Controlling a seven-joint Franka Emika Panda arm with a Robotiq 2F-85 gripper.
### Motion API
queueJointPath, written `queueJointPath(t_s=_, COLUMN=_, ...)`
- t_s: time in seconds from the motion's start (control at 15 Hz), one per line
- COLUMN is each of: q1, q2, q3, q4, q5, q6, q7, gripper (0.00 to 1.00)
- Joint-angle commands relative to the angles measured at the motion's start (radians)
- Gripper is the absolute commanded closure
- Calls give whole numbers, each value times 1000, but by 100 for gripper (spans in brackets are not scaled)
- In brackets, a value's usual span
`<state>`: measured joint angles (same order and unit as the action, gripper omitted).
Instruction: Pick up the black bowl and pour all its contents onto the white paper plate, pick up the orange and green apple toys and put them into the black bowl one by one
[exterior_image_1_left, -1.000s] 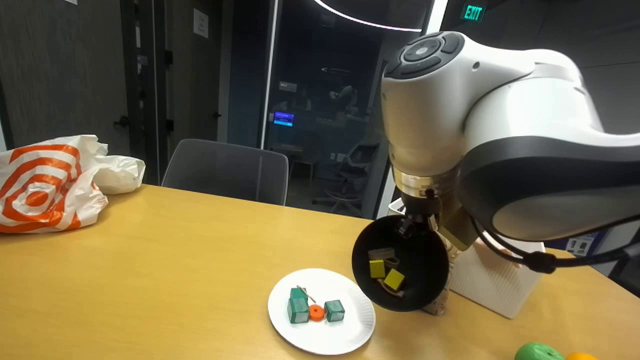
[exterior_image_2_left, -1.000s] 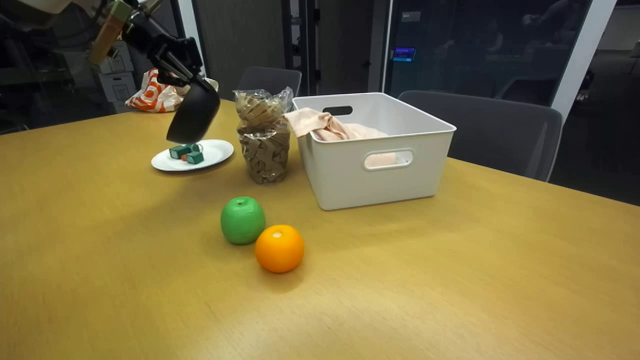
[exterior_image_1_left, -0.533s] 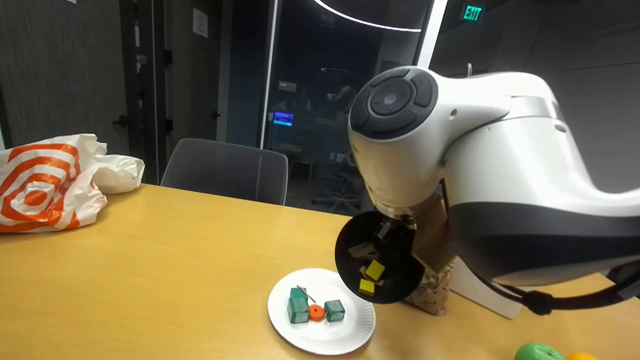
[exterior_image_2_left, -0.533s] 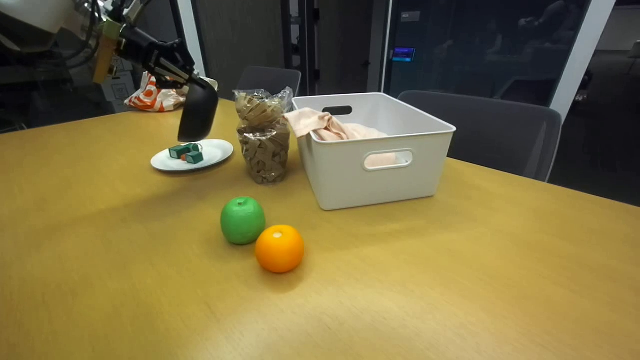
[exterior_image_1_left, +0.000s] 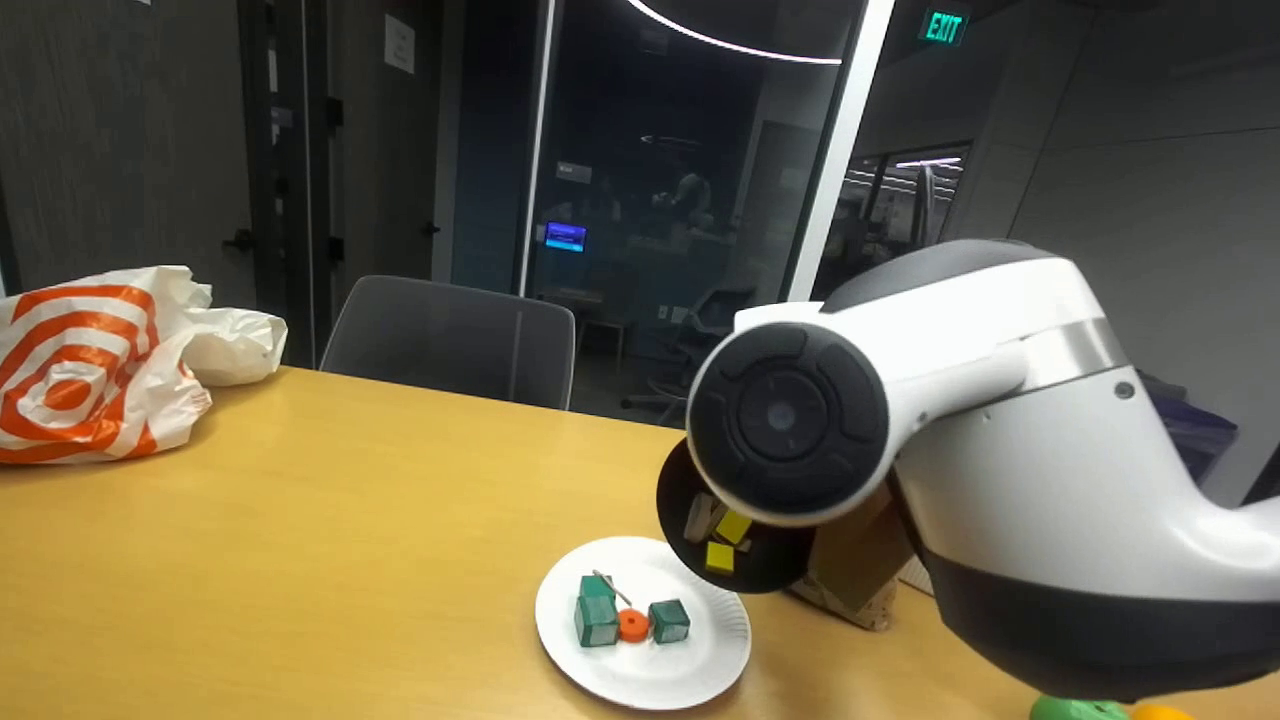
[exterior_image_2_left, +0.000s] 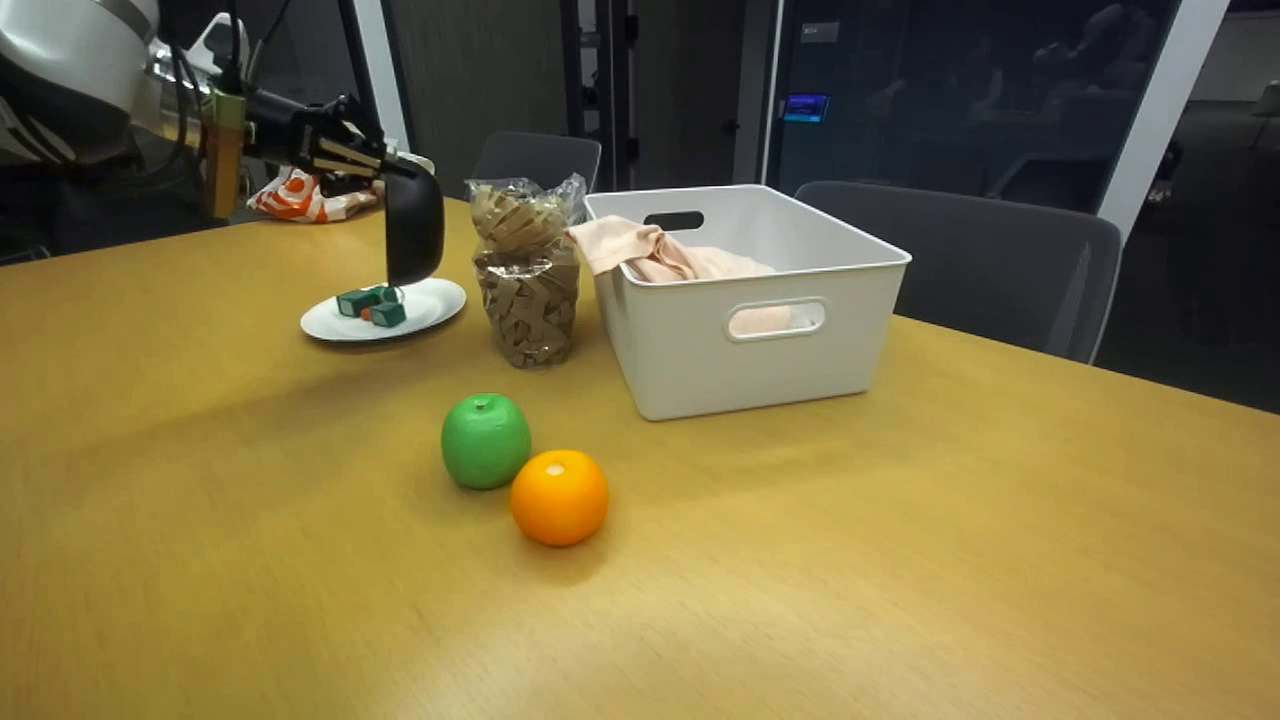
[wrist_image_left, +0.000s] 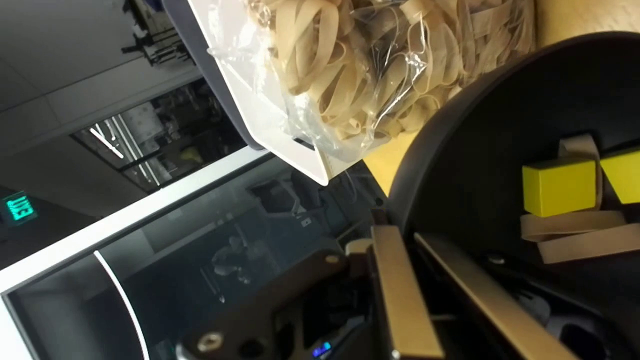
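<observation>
The black bowl (exterior_image_2_left: 415, 225) hangs tipped, rim nearly vertical, mouth facing sideways.

Blk bowl (exterior_image_2_left: 414, 222) tipped further — abt on edge now; arm (exterior_image_1_left: 1040, 500) lower.

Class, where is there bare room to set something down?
Bare tabletop lies between the shopping bag and the white paper plate, and in front of the white bin, beside the orange. Crowded: the plate, bearing teal blocks, with the tilted black bowl held near it; and the bin's side by the clear bag.
</observation>
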<state>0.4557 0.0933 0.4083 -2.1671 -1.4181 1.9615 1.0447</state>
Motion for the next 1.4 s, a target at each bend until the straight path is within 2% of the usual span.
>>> queueJointPath(t_s=0.0, q1=7, q2=-9, q3=12, q4=-56, q5=-167, q6=-11, q7=106, gripper=95)
queueJointPath(t_s=0.53, q1=5, q2=-16, q3=22, q4=-122, q5=-429, q6=-48, q7=277, gripper=96)
queueJointPath(t_s=0.87, q1=1, q2=-14, q3=25, q4=-163, q5=-511, q6=-66, q7=334, gripper=96)
queueJointPath(t_s=1.0, q1=9, q2=-17, q3=29, q4=-188, q5=-587, q6=-121, q7=381, gripper=95)
queueJointPath(t_s=1.33, q1=3, q2=-17, q3=37, q4=-180, q5=-594, q6=-212, q7=447, gripper=96)
